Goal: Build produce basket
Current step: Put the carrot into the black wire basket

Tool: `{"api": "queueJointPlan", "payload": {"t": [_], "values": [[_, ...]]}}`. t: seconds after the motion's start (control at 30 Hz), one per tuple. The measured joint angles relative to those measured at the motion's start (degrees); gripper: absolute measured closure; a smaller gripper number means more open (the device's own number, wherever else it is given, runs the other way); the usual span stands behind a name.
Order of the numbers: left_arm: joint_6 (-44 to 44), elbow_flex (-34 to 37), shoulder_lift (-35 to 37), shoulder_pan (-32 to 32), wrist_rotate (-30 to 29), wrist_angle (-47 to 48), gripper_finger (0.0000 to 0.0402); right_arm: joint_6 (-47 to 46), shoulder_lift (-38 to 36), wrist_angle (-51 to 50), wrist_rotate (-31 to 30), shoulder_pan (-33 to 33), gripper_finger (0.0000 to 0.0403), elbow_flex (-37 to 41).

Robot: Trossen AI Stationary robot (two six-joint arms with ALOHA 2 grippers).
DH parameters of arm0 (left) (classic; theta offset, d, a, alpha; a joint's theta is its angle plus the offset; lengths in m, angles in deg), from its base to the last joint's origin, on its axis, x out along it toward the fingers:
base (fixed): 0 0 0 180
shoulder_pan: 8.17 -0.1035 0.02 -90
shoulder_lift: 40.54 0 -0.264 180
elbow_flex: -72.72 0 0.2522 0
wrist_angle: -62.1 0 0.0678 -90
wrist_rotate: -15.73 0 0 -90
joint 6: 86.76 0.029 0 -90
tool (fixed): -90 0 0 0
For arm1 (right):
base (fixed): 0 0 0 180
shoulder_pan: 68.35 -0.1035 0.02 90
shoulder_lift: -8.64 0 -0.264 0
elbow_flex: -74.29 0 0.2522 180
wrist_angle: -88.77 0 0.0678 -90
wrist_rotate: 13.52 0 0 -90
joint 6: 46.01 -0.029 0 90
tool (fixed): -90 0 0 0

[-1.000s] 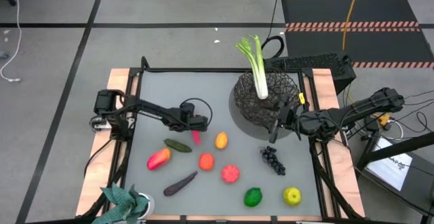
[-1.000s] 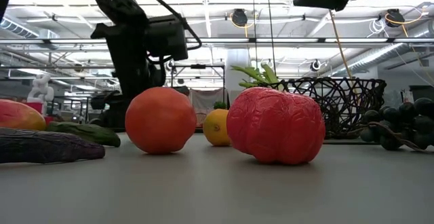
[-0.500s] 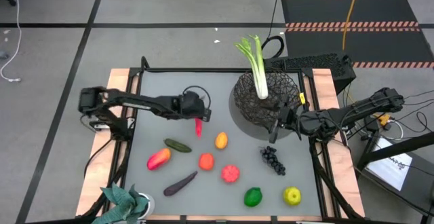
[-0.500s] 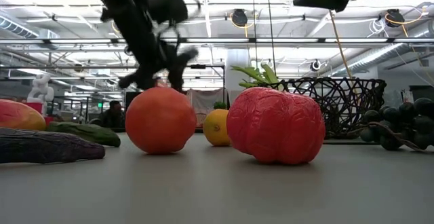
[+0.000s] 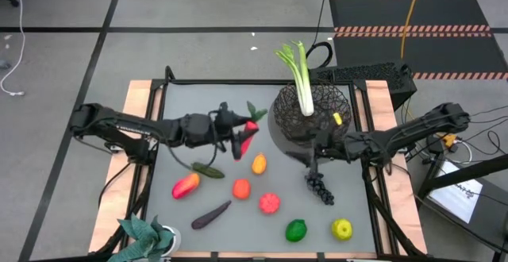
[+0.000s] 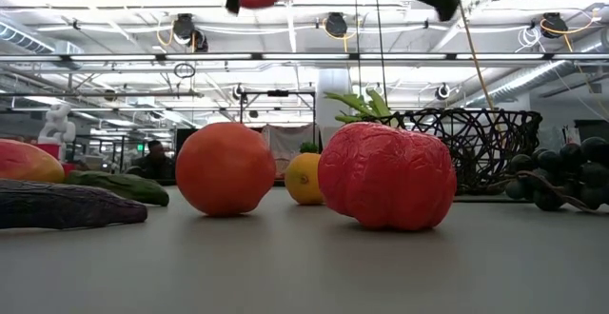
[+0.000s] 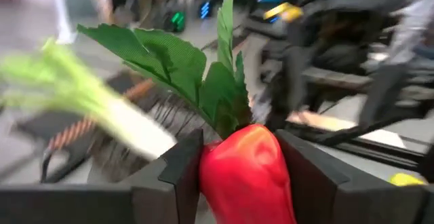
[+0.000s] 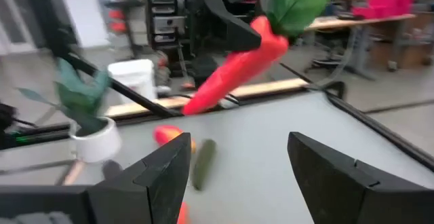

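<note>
From above, your left gripper (image 5: 240,139) hangs over the middle of the table (image 5: 182,103), closed on a red carrot (image 5: 244,137) with green leaves, just beside the black wire basket (image 5: 311,113) at the far right. A leek (image 5: 298,75) already stands in the basket. Your right gripper (image 5: 316,160) hovers well above the dark grapes (image 5: 320,186), near the basket's front edge. Loose on the table lie a cucumber (image 5: 208,169), a red-and-orange fruit (image 5: 185,186), an eggplant (image 5: 210,213), an orange fruit (image 5: 241,189), a small yellow-orange fruit (image 5: 258,164), a red fruit (image 5: 269,203), a green fruit (image 5: 296,230) and a yellow fruit (image 5: 342,229). A teal plant (image 5: 145,236) sits at the near left corner.

At table height, the carrot shows at the very top, held well clear of the surface — the basket stands behind to the right.

Through the left wrist camera, both fingers (image 7: 182,173) press the carrot's red body between them, leaves pointing ahead, with the leek beyond.

Through the right wrist camera, the fingers (image 8: 163,170) stand wide apart and grip nothing; the carrot hangs in the air across from them.

You seem to be mid-carry with the carrot. The next move likely calls for handing it over to the open right gripper.
</note>
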Motion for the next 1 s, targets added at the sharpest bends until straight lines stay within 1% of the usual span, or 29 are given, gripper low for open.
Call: {"api": "queueJointPlan", "payload": {"t": [0.1,0.17,0.3,0.33,0.47,0.6,0.73,0.8,0.9,1.0], "values": [[6.05,0.0,-1.05,2.42,0.23,-5.49,0.0224,1.87,4.8,7.71,3.54,0.6,0.0163,0.0],[9.05,0.0,-1.79,3.55,1.01,-9.0,0.0223,3.48,7.96,13.01,3.97,0.85,0.0163,0.0],[11.84,0.0,-2.78,4.88,6.52,-13.48,0.0222,6.91,13.3,22.94,4.14,0.85,0.0162,0.0],[12.24,0.0,-3.36,5.15,7.55,-14.62,0.0221,7.4,14.51,25.0,5.07,0.87,0.0161,0.0],[16.11,0.0,-5.58,6.02,7.98,-17.41,0.0221,7.99,18.16,32.49,9.06,0.96,0.0152,0.02],[18.07,0.0,-8.24,6.12,7.98,-21.29,0.0221,8.09,20.44,37.39,10.0,1.02,0.0144,0.0],[19.29,0.02,-10.3,6.13,7.95,-25.57,0.022,7.97,21.72,39.48,10.0,1.31,0.0143,0.0],[20.05,0.0,-11.16,6.11,7.93,-27.4,0.022,7.07,22.37,40.55,11.05,1.67,0.0145,0.0],[20.53,0.0,-12.14,6.06,7.89,-27.49,0.022,5.96,23.63,42.57,12.89,2.39,0.0149,-0.02],[20.53,0.0,-12.89,5.74,7.87,-29.28,0.022,4.42,24.72,43.45,12.91,2.92,0.0156,-0.02]]}}
